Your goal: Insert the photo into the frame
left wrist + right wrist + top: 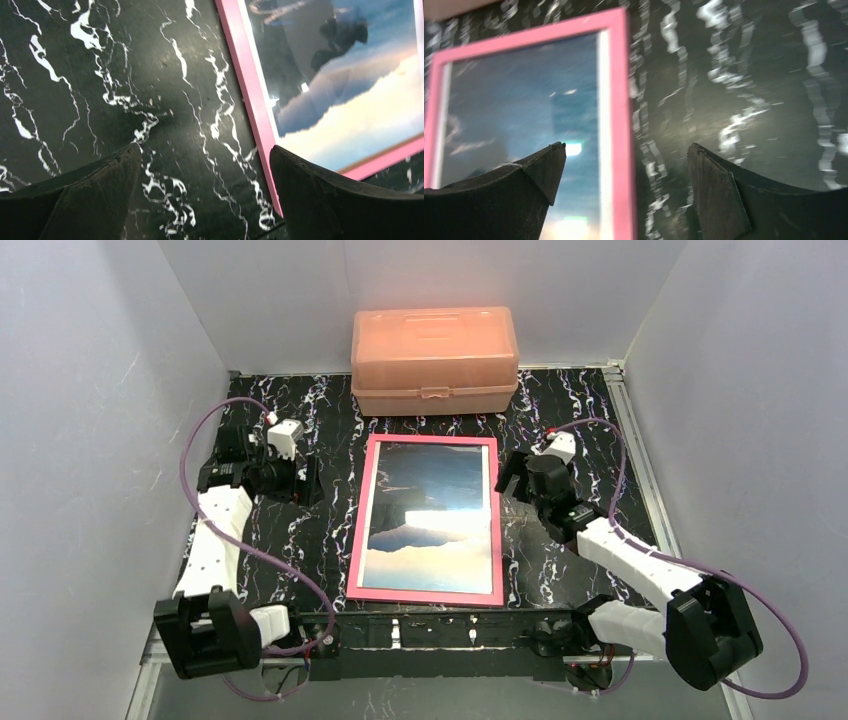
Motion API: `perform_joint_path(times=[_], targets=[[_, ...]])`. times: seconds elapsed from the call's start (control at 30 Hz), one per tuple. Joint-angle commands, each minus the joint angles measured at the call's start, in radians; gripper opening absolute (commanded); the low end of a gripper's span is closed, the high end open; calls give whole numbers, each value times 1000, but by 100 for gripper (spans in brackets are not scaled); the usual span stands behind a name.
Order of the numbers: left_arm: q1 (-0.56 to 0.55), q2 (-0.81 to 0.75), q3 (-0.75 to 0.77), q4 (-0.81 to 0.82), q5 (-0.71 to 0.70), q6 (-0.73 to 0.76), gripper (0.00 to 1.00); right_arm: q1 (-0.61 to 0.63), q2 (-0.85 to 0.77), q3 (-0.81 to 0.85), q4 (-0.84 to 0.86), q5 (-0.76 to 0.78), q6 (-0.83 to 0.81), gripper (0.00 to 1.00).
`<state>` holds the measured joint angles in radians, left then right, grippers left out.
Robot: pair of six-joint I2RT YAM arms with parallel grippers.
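Note:
The pink frame [428,520] lies flat, face up, in the middle of the black marbled table. The photo [432,512] of blue sky, white clouds and a dark mountain shows inside it behind the pane. My left gripper [305,480] hovers open over bare table left of the frame's upper left part; in its wrist view the frame [245,95] and the photo [350,100] run past its right finger. My right gripper [512,477] stands open at the frame's upper right edge, its jaws straddling the pink border [621,115] with nothing clamped; the photo [524,110] lies under its left finger.
A salmon-pink plastic lidded box [434,360] stands at the back of the table, just behind the frame's far edge. White walls close in on the left, right and back. A metal rail [640,470] runs along the table's right side.

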<state>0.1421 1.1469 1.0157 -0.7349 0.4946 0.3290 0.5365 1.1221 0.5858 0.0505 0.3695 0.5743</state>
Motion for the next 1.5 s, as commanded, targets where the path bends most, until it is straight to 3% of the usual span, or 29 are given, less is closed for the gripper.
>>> perform_joint_path(times=[0.0,0.17,0.27,0.4,0.7,0.97,1.1,1.2,1.27,1.3,1.37,1.47], targets=[[22,93,-45,298,40,-155,99,-18,14,43,-47,446,-126,99],[51,85,-265,725,65,-261,99,-44,108,-119,294,672,-296,99],[51,73,-385,905,21,-265,98,-116,134,-117,314,651,-271,99],[53,80,-496,1063,-12,-293,98,-199,115,-184,507,573,-310,99],[53,214,-580,1340,-61,-380,99,-321,200,-289,784,444,-446,99],[55,324,-589,1534,-97,-436,98,-388,396,-284,973,337,-477,99],[54,306,-627,1568,-109,-433,99,-392,456,-269,1026,166,-563,99],[23,287,-766,1802,-169,-412,98,-387,492,-394,1301,144,-573,99],[-3,388,-884,2143,-194,-403,98,-384,468,-396,1254,147,-573,99],[-3,397,-883,2146,-200,-403,98,-383,471,-375,1208,152,-572,99],[-4,329,-792,1884,-217,-391,98,-384,503,-316,1151,172,-573,99],[-56,331,-726,1748,-261,-350,98,-387,493,-304,1109,162,-567,99]])
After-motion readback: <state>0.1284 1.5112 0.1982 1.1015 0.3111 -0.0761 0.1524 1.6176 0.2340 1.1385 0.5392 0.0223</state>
